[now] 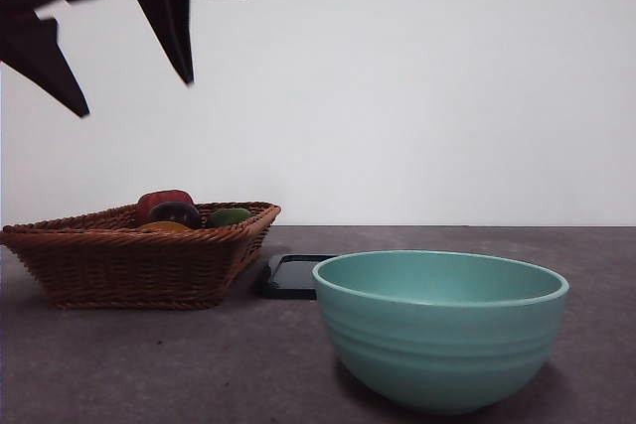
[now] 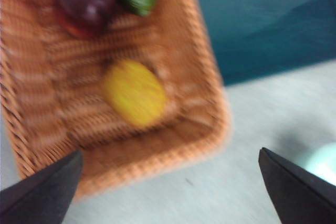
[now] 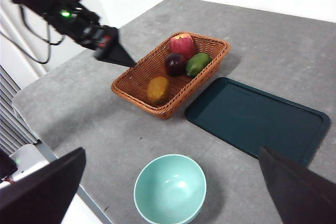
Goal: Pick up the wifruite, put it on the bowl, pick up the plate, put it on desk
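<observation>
The orange wifruite point(image 3: 157, 90) lies in the near end of a brown wicker basket point(image 3: 142, 80); it also shows in the left wrist view point(image 2: 134, 93) and as a sliver over the basket rim in the front view point(image 1: 164, 227). The empty mint-teal bowl point(image 1: 440, 330) stands on the desk point(image 1: 149, 364), also seen from above point(image 3: 169, 189). A dark teal flat plate point(image 3: 257, 119) lies beside the basket. My left gripper point(image 1: 136, 96) hangs open and empty above the basket point(image 2: 169, 153). My right gripper point(image 3: 172, 150) is open and empty, high off to the side of the bowl.
The basket also holds a dark purple fruit point(image 3: 175, 64), a green fruit point(image 3: 198, 64) and a red fruit point(image 3: 182, 44). The plate point(image 1: 293, 275) lies between basket and bowl. The left arm point(image 3: 63, 11) reaches in over the desk's edge.
</observation>
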